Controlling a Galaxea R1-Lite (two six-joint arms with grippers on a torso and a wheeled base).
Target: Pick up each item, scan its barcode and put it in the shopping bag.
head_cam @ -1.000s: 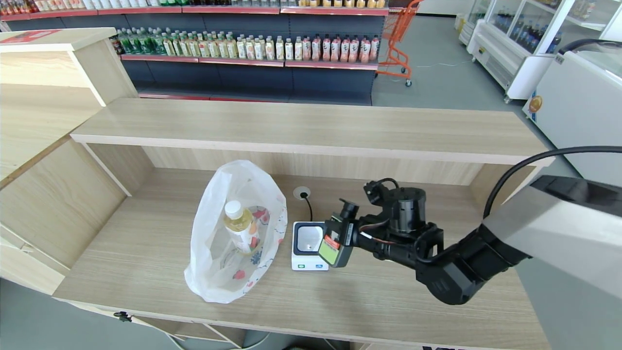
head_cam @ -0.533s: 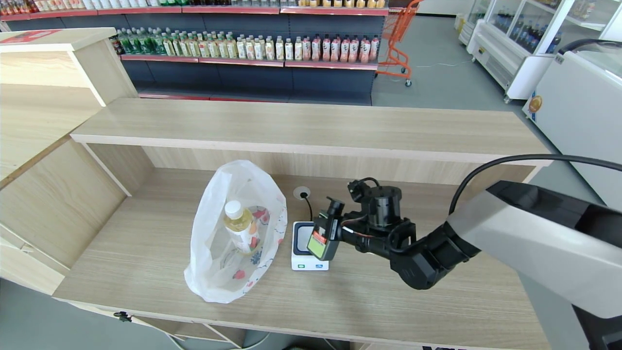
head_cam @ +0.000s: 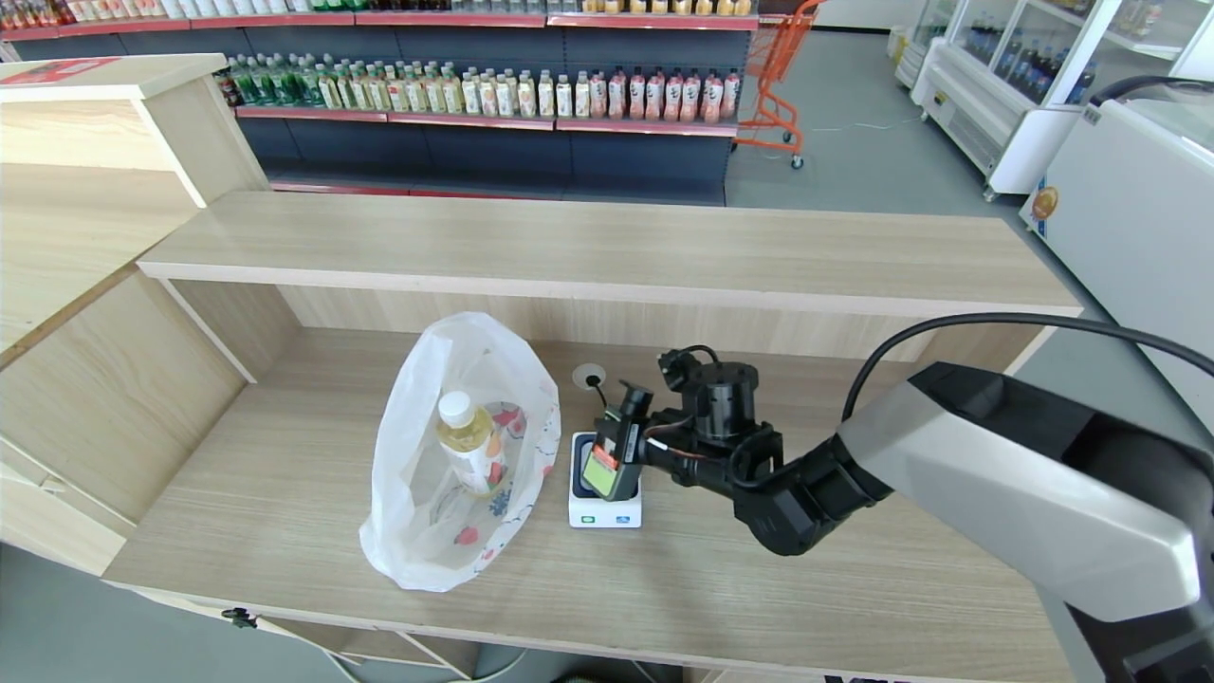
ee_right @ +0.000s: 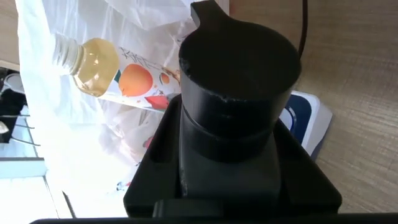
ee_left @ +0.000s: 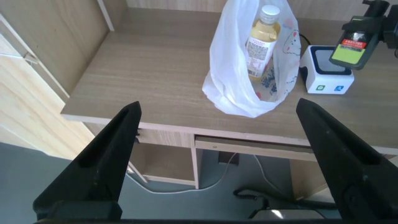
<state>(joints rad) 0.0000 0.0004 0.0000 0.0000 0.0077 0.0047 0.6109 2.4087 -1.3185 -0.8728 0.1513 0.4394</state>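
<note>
Black bottle (head_cam: 605,467) — right jaws gripping | over boxy white scanner (head_cam: 607,517) | left jaws spread

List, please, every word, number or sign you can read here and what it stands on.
Nothing can be read.
Green and red label on the item: too small.
Label on the bottle in the shopping bag: blurred.
Front stickers on the barcode scanner: too small.
The red sign on the side counter: blurred.
Labels on the shelf bottles: too small.
</note>
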